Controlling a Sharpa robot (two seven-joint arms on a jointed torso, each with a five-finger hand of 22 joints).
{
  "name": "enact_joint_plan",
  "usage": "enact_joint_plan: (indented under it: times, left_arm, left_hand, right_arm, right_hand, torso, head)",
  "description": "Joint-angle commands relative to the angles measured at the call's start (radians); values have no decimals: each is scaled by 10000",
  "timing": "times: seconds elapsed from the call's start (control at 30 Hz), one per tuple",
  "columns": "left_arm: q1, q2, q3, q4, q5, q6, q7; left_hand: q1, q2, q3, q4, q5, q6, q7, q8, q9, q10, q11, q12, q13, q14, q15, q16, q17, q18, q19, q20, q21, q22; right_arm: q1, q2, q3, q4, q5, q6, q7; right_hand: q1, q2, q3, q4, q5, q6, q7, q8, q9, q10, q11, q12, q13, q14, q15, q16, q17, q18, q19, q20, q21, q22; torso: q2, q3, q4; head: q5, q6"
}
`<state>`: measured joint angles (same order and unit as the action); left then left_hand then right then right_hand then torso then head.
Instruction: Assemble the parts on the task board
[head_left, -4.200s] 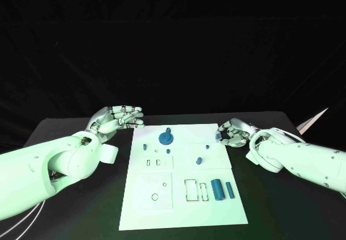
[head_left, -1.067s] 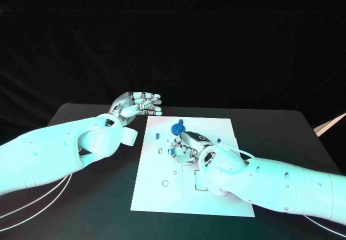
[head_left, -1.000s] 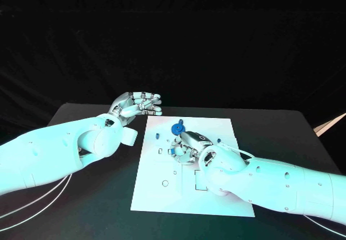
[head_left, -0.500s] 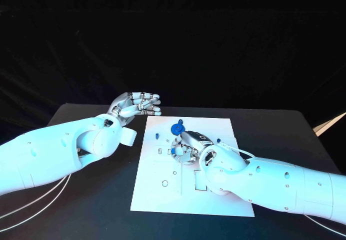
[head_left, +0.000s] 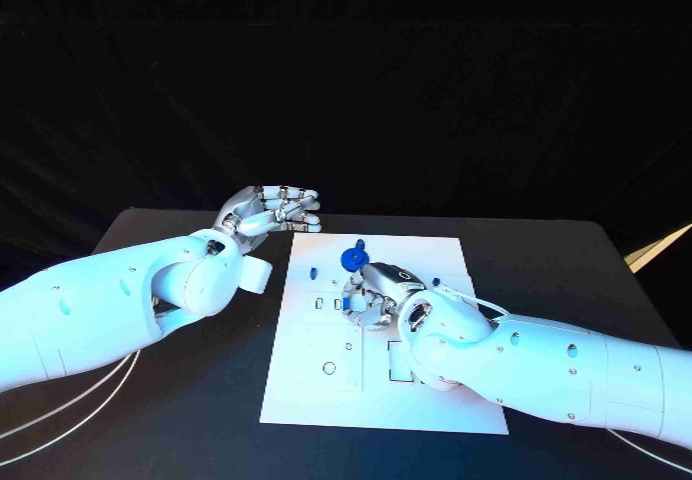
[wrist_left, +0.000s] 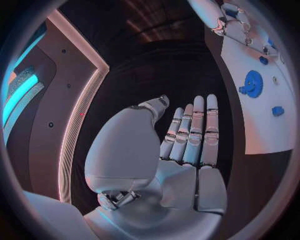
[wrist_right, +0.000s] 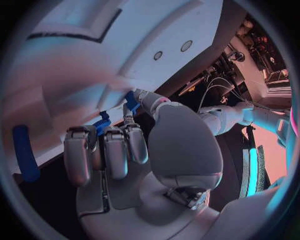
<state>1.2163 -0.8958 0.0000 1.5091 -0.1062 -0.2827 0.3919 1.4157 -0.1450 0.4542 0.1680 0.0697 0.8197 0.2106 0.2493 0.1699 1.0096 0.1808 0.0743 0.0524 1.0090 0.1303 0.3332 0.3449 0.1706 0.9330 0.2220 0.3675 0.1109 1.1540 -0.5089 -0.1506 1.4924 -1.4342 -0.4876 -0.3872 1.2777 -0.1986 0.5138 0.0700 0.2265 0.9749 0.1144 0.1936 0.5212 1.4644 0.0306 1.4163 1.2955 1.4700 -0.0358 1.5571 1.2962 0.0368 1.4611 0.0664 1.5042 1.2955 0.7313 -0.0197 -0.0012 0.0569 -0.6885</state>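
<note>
Evidently a small blue part (wrist_right: 132, 99) was pinched by the right hand (head_left: 372, 295) over the task board (head_left: 433, 400) centre, at six o'clock of the blue gear (head_left: 352, 259), awaiting seating, while the left hand (head_left: 271, 211) was kept spread, empty.

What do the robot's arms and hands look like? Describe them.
Both arms are smooth, rounded white shells. Each ends in a silver, metallic, segmented hand: the left hand and right hand. Thin pale cables trail beneath the left arm, and one loops over the right arm near the wrist.

No legible text or markings
</note>
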Motion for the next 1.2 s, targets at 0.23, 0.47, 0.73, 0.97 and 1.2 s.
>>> enact_joint_plan:
  times: [0.23,0.47,0.73,0.97,1.2]
  left_arm:
    - [8,-8,6,37,-8,32,8]
    - [8,-7,6,19,-19,33,-2]
    - [6,21,6,-15,-22,54,-15]
    - [6,22,5,-27,-57,48,-59]
    - [6,21,4,-70,-405,-33,-435]
  left_hand:
    - [-110,36,206,-105,53,-113,358,-112,190,-67,53,-67,170,-95,-44,206,163,104,77,-9,135,197]
    - [-137,32,209,-105,51,-113,358,-116,195,-68,54,-69,169,-107,-42,204,181,103,66,-6,142,197]
    - [-142,30,210,-107,51,-116,359,-119,196,-72,55,-71,169,-113,-41,203,186,103,62,-5,143,197]
    - [-138,30,215,-113,52,-119,357,-121,196,-75,55,-73,168,-121,-39,199,189,102,58,-5,143,196]
    - [-197,-6,187,-107,34,-130,352,-132,202,-76,54,-71,170,-100,-43,227,226,107,69,-3,166,202]
  right_arm:
    - [-25,21,-18,-41,-18,122,48]
    - [-24,27,-19,-43,-18,109,59]
    - [-24,17,-20,-41,-8,101,91]
    - [-24,-26,-20,-4,-6,-14,156]
    - [-18,-261,-18,251,-32,-299,247]
  right_hand:
    - [-346,61,319,-82,32,-123,121,336,127,-288,125,-314,1182,979,83,89,2628,-173,701,95,-67,2235]
    - [-405,-33,306,-64,15,-287,199,256,57,-415,193,-465,1062,975,142,82,2612,-155,664,145,-140,2189]
    - [-763,-452,-100,144,-334,-773,375,18,-138,-845,369,-985,629,964,304,63,2569,-111,575,300,-326,2075]
    - [-454,-388,-1137,434,-749,-1171,488,-243,-358,-1159,465,-1332,296,945,398,32,2502,-68,495,401,-517,1967]
    - [169,-138,-2211,832,-691,-1348,555,-473,-557,-1256,537,-1399,166,940,452,22,2486,-55,480,458,-590,1941]
  torso:
    - [2,-3,3]
    - [7,1,-5]
    - [9,5,-3]
    - [2,4,2]
    - [-4,18,3]
  head:
    - [-12,0]
    - [-2,-3]
    - [-1,0]
    - [-8,-2]
    - [8,7]
